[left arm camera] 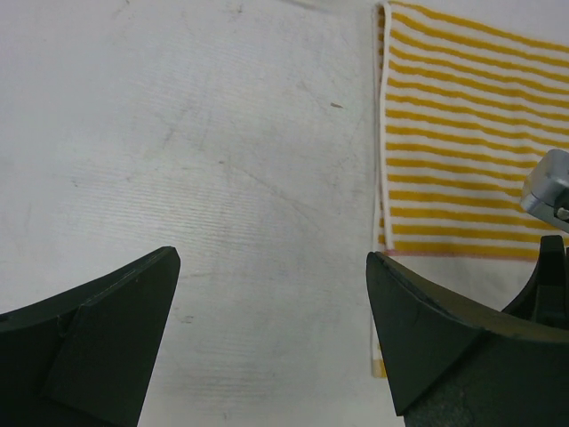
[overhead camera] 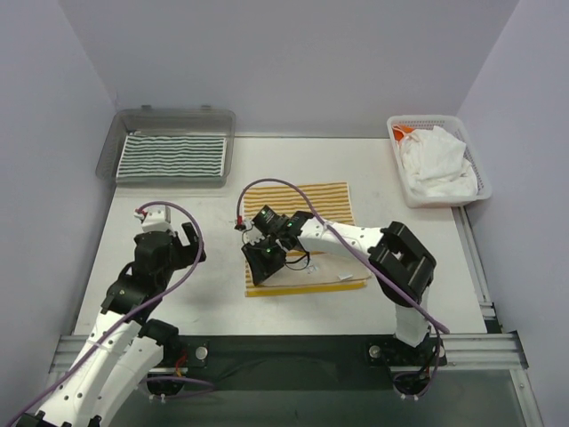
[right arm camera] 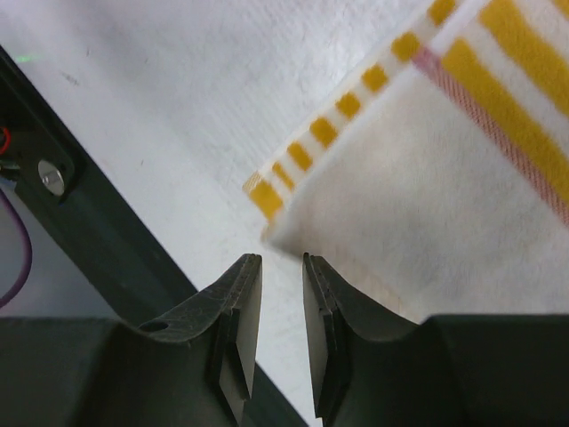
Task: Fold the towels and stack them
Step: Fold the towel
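Observation:
A yellow-and-white striped towel (overhead camera: 307, 200) lies flat in the middle of the table, with a plain pale layer along its near edge. My right gripper (overhead camera: 264, 258) is low at the towel's near-left corner. In the right wrist view the jaws (right arm camera: 282, 260) stand a narrow gap apart with bare table between them, and the towel corner (right arm camera: 293, 222) lies just past the tips, not held. My left gripper (overhead camera: 169, 229) is open and empty over bare table (left arm camera: 273, 258), left of the towel's edge (left arm camera: 462, 133). A dark-green-and-white striped towel (overhead camera: 173, 156) lies folded in the tray.
The clear grey tray (overhead camera: 111, 147) sits at the back left. A white mesh basket (overhead camera: 480, 178) at the back right holds crumpled white towels (overhead camera: 436, 165) and something orange. The dark frame rail runs along the table's near edge (right arm camera: 71, 196).

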